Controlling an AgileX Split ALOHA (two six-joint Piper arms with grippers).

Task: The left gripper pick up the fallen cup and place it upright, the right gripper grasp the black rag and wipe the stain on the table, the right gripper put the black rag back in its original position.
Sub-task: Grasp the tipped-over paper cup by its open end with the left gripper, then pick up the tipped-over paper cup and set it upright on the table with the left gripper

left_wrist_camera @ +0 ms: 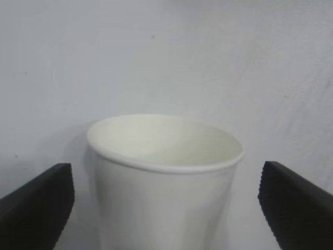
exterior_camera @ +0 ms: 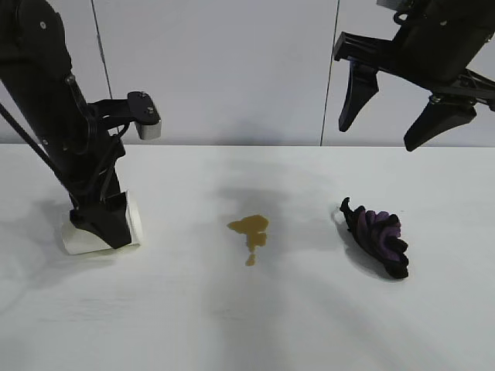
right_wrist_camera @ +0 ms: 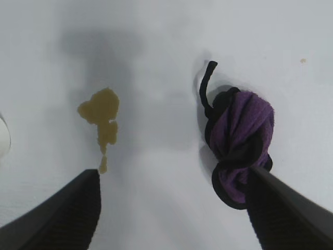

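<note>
The white paper cup (exterior_camera: 77, 239) lies on its side at the table's (exterior_camera: 232, 325) left. My left gripper (exterior_camera: 104, 226) is down over it, open. In the left wrist view the cup (left_wrist_camera: 164, 208) sits between the two fingers (left_wrist_camera: 36, 208), with a gap on each side. The yellowish-brown stain (exterior_camera: 250, 228) is at the middle of the table. The black and purple rag (exterior_camera: 379, 236) lies bunched to its right. My right gripper (exterior_camera: 377, 137) hangs open high above the rag, holding nothing. The right wrist view shows the stain (right_wrist_camera: 101, 112) and the rag (right_wrist_camera: 239, 140) below that gripper (right_wrist_camera: 174, 172).
A pale panelled wall (exterior_camera: 232, 69) runs behind the table's far edge. The left arm (exterior_camera: 46, 100) rises from the cup towards the upper left.
</note>
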